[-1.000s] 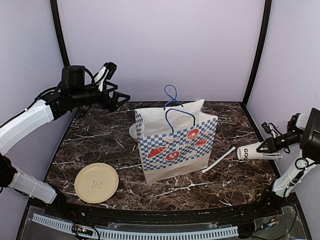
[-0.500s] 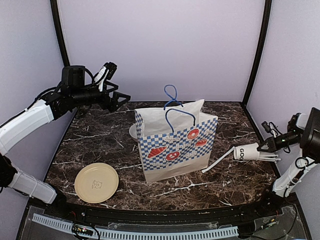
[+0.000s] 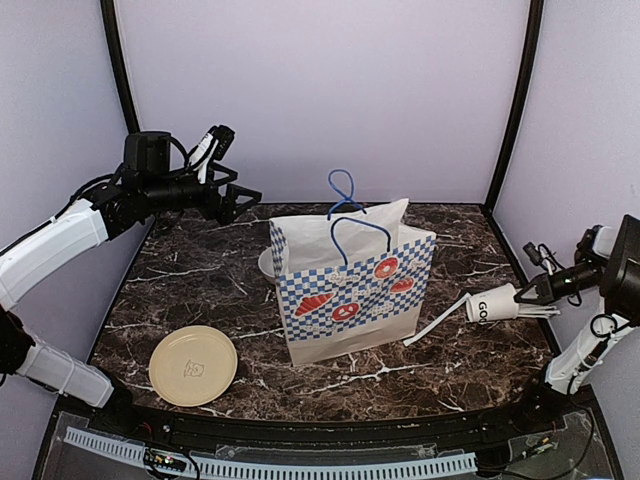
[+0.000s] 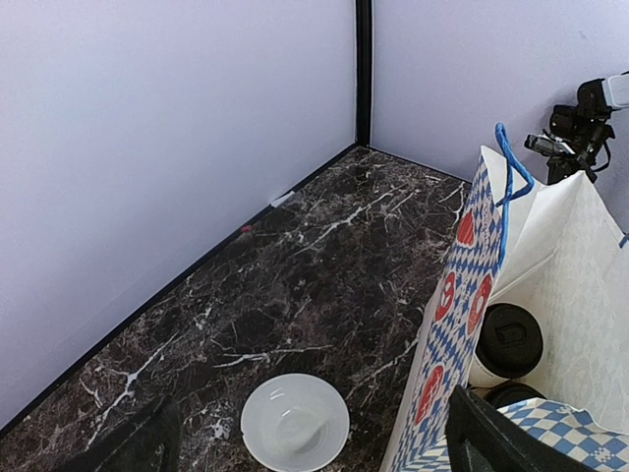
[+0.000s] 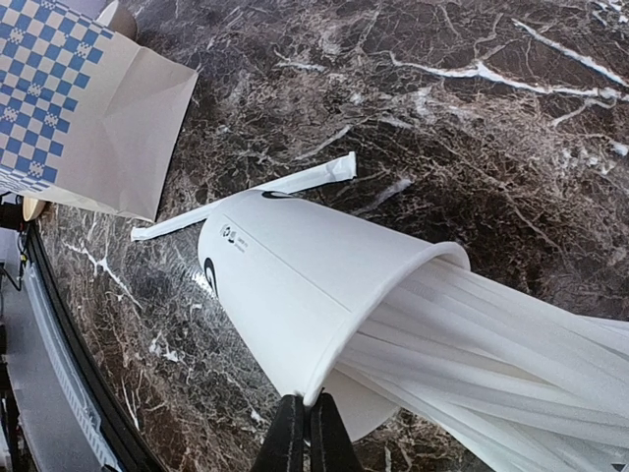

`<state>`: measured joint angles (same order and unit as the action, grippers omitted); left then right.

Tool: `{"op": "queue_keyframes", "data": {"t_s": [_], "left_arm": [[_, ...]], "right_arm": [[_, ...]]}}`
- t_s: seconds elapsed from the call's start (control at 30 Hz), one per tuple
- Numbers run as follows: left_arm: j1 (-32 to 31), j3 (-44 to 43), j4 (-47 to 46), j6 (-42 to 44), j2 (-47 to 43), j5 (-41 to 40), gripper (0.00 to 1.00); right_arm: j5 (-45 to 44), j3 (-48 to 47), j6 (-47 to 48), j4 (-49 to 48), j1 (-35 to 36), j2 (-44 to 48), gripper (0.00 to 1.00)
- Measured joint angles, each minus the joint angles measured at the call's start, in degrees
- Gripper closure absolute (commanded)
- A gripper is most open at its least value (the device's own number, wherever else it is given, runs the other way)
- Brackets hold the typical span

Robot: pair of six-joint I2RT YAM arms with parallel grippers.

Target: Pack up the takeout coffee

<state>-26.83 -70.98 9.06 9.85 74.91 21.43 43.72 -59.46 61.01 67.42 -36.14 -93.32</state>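
coffee cup (image 4: 508, 341), black lid on, stands upright inside the checked paper bag (image 3: 350, 290) at the middle of the surface (image 3: 190, 285). seen down through the bag mouth from the left wrist. a second dark lid sits just beside it, lower down and partly hidden; can't tell more. judged: that one coffee, at least, is already packed.

right end effector (image 5: 305, 418) fully closed, pinching the rim wall of the stick cup (image 5: 295, 285). this is not the coffee. the cup is tipped on its side, base toward the bag, with long white sticks (image 5: 491, 339) fanning out of the mouth. it sits near the right edge of the surface; resting or lifted, can't tell. one loose stick (image 3: 437, 320) lies flat between it and the bag.

left end effector (image 3: 238, 197) high over the back-left corner, jaws spread wide, nothing in them.

white bowl (image 4: 295, 423) just behind the bag. yellow plate (image 3: 193, 366) front left. both well apart from either arm.

handling, judged: a paper coffee cup is light if empty, heavier and sloshy if filled. the thin wall dents under a hard squeeze, and the smooth side may slip. the lid is only pressed on and could pop if squeezed near the top. best hold is around the body below the lid, kept upright. a rim pinch suits an open cup only.
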Motion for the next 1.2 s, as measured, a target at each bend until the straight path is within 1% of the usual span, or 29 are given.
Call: {"op": "queue_keyframes", "data": {"t_s": [0.17, 0.33, 0.5, 0.6, 0.7, 0.9, 1.03, 1.2], "left_arm": [[0.00, 0.00, 0.02, 0.00, 0.00, 0.09, 0.04], [0.00, 0.00, 0.02, 0.00, 0.00, 0.22, 0.04], [0.00, 0.00, 0.04, 0.00, 0.02, 0.28, 0.04], [0.00, 0.00, 0.04, 0.00, 0.02, 0.44, 0.04], [0.00, 0.00, 0.07, 0.00, 0.02, 0.55, 0.04], [0.00, 0.00, 0.07, -0.02, 0.02, 0.70, 0.04], [0.00, 0.00, 0.09, -0.02, 0.02, 0.70, 0.04], [-0.02, 0.00, 0.09, -0.09, 0.02, 0.94, 0.04]], "right_arm": [[-0.02, -1.64, -0.28, 2.08, -0.09, 0.79, 1.00], [-0.42, -4.07, -2.45, 2.45, -0.17, 4.57, 1.00], [-2.67, -4.61, -5.40, 1.36, -0.02, 8.31, 1.00], [-4.68, -4.61, -7.10, 0.70, 1.38, 10.21, 1.00], [-7.52, -4.55, -9.25, -0.96, 4.13, 12.92, 1.00], [-14.43, -3.58, -14.03, -5.86, 12.26, 19.12, 1.00], [-18.51, -3.30, -16.61, -8.04, 15.96, 20.06, 1.00], [-26.47, -2.23, -19.23, -12.17, 21.05, 20.52, 1.00]]}}
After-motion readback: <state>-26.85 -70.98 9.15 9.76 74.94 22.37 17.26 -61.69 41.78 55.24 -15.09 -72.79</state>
